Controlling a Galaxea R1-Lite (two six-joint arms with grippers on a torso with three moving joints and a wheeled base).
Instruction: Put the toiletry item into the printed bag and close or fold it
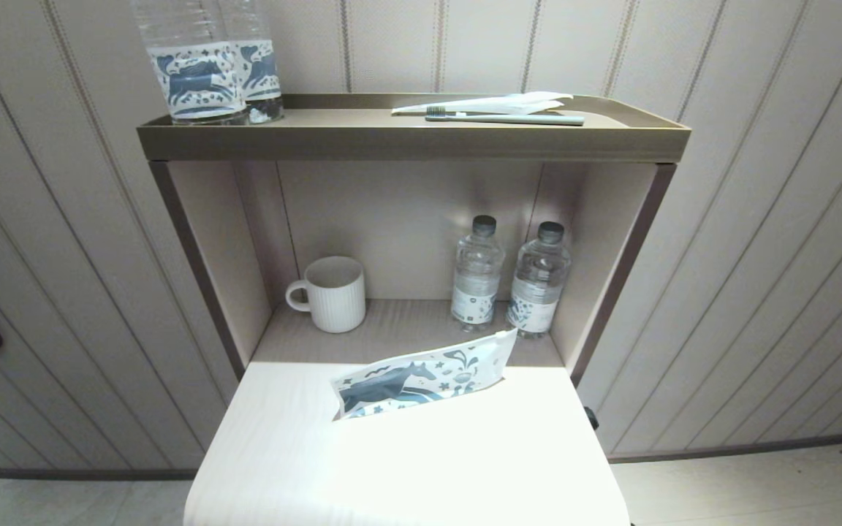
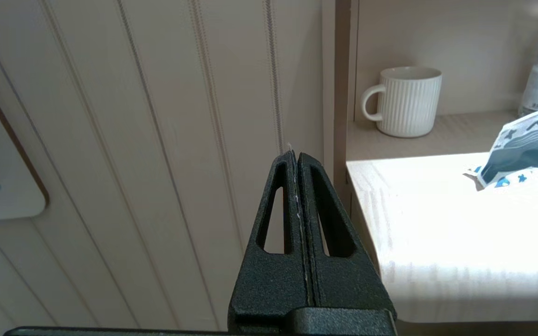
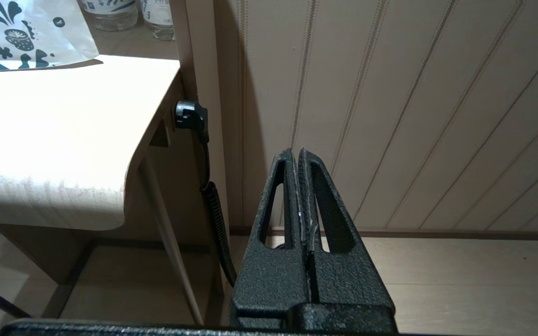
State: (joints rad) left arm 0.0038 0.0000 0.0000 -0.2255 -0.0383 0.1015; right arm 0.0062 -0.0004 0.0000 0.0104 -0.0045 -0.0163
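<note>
Printed bag point(image 1: 425, 376) upright on table point(image 1: 406, 467), near back edge. White wrapper point(image 1: 465, 107) on top shelf point(image 1: 406, 139), beside grey-green toothbrush point(image 1: 505, 118). Left pincer point(image 2: 295, 156) closed, empty, beside table's left edge. Right pincer point(image 3: 296, 154) closed, empty, low beside right edge.

Strong overhead glare
Light is washing out the bench point(image 1: 421, 467) top; the shelf recess point(image 1: 406, 219) is sitting dimmer.

Printed bag point(image 1: 425, 376) upright across the counter's point(image 1: 406, 467) back edge, mug point(image 1: 330, 294) and bottles point(image 1: 509, 281) crowding the niche behind, front standing open.
</note>
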